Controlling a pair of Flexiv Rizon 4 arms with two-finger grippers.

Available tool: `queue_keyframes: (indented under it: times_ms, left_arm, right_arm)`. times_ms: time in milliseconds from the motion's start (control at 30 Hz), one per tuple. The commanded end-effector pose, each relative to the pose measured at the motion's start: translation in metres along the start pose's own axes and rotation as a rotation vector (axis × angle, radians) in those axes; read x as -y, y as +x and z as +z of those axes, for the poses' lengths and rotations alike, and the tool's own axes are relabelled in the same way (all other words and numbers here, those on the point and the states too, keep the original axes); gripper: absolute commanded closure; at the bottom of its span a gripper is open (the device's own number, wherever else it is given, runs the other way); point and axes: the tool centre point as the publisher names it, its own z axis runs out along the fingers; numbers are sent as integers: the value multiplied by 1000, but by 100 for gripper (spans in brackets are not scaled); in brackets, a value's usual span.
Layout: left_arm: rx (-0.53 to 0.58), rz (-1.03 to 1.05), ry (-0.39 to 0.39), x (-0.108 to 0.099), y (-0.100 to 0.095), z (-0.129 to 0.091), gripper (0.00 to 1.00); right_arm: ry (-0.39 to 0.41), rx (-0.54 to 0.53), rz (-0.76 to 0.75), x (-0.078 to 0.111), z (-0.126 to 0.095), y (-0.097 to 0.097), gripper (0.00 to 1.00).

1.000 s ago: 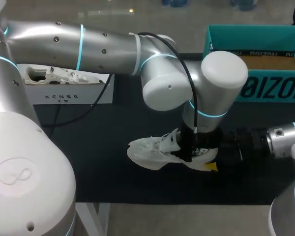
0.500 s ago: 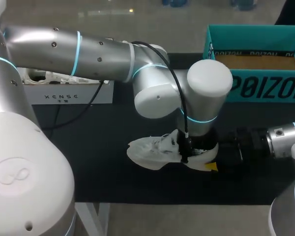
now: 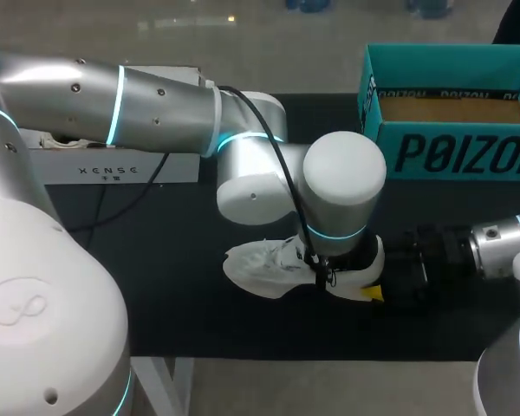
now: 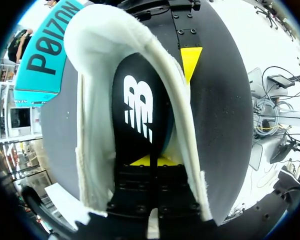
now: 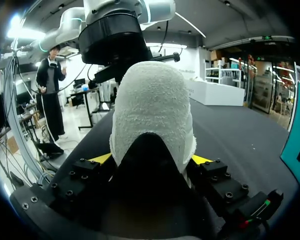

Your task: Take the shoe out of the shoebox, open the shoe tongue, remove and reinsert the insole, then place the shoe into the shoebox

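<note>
Two risks from here. First: the left gripper [image 4: 150, 161] is sunk in the mouth of the shoe [image 3: 260, 267], tips down on the black insole [image 4: 137, 105]. If it pulls up without a real pinch on the insole edge, it likely slips off and comes out empty. If it drags too hard, it could lift the whole shoe or fold the white collar inward. Second: the right gripper [image 5: 151, 159] has only the padded heel. A strong pull from the other arm could twist the heel out of that hold, and the soft padding looks easy to squash and lose.

Left fingers [image 4: 135, 187]: pressed together with only a seam between them and nothing visibly caught there. They are inside the shoe opening, against the insole's near end. Can't tell if any insole edge is nipped.

Right fingers [image 5: 202, 160]: spread wide but clamped, with one yellow tip on each side of the heel and both touching it, so it is grasping the shoe.

Shoe location: lying on the dark table [image 3: 182, 295] under the left wrist, toe pointing away from the right arm. It is out of the teal shoebox [image 3: 455, 152], which sits well apart at the far right side.
</note>
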Motion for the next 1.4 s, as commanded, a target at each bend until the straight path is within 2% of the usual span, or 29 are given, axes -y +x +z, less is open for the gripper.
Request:
queue_keyframes:
  times_ms: [33, 933, 1233, 1400]
  left_arm:
    - [14, -5, 2, -5, 0, -2, 100]
    - [79, -86, 92, -21, -8, -78, 100]
    - [72, -121, 131, -32, -8, -90, 100]
    - [65, -114, 143, -29, -3, -93, 100]
  right_arm:
    - [3, 1, 2, 4, 0, 1, 100]
    - [3, 1, 2, 4, 0, 1, 100]
    - [3, 1, 2, 4, 0, 1, 100]
    - [3, 1, 2, 4, 0, 1, 100]
